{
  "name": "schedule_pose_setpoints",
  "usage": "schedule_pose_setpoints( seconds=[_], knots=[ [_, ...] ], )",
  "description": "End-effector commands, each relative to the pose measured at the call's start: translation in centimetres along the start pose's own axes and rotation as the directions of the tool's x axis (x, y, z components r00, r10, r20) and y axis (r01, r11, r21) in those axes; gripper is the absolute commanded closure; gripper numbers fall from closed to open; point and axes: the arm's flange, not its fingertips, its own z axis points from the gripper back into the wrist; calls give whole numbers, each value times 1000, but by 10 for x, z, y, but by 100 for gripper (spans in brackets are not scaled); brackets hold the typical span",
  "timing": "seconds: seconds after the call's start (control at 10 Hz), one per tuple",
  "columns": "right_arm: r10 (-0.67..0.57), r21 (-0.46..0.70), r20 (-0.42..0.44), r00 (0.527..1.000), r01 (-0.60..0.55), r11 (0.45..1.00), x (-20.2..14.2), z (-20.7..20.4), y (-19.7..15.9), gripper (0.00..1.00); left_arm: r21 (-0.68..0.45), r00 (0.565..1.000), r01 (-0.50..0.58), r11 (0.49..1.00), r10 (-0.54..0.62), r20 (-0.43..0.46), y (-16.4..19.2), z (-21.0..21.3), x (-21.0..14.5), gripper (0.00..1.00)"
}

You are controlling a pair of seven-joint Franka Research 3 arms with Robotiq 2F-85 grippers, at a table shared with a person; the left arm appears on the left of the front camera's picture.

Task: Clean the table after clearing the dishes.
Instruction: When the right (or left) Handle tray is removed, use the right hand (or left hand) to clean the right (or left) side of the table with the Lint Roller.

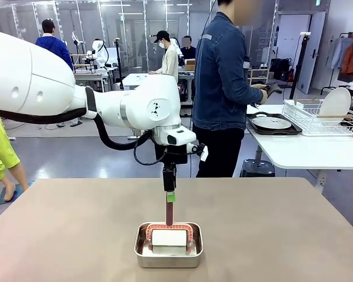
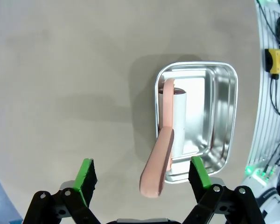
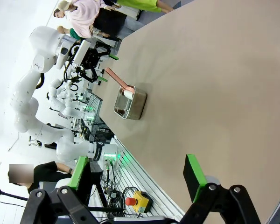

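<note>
beige table (image 1: 282, 223) bears a steel pan (image 1: 168, 261) beneath the wide-open left tool (image 2: 141, 163); right tool (image 3: 136, 158) gapes too.

From front, looking across the surface (image 1: 282, 223); from left wrist, peering closely down on the pan (image 2: 221, 116); from right wrist, eyeing it afar.

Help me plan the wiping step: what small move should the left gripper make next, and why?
Probably close the left gripper on the pink roller handle. Its green pads stand wide open on either side of the handle's upper end, touching neither side, while the white roller rests in the small rectangular steel pan on the beige table.
</note>
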Motion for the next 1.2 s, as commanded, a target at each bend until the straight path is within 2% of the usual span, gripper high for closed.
schedule_pose_setpoints(
  seconds=[0.0, 0.1, 0.4, 0.8, 1.1],
  knots=[
    [9, -6, 18, 1000, -9, 1000, -2, -2, 3, 0, -20, 998, 37, 999, -38, -46, 7, -6, 4, 0],
    [9, -6, 18, 1000, -9, 1000, -2, -2, 3, 0, -45, 999, 36, 998, -37, -25, 10, -13, 6, 0],
    [9, -6, 18, 1000, -9, 1000, -2, -2, 3, 0, -65, 998, 5, 998, -9, -66, 12, -25, 11, 0],
    [9, -6, 18, 1000, -9, 1000, -2, -2, 3, 0, -84, 993, -17, 996, 7, -115, 7, -19, 11, 9],
    [9, -6, 18, 1000, -9, 1000, -2, -2, 3, 0, -104, 993, -41, 994, 29, -110, 7, -18, 2, 10]
  ],
)
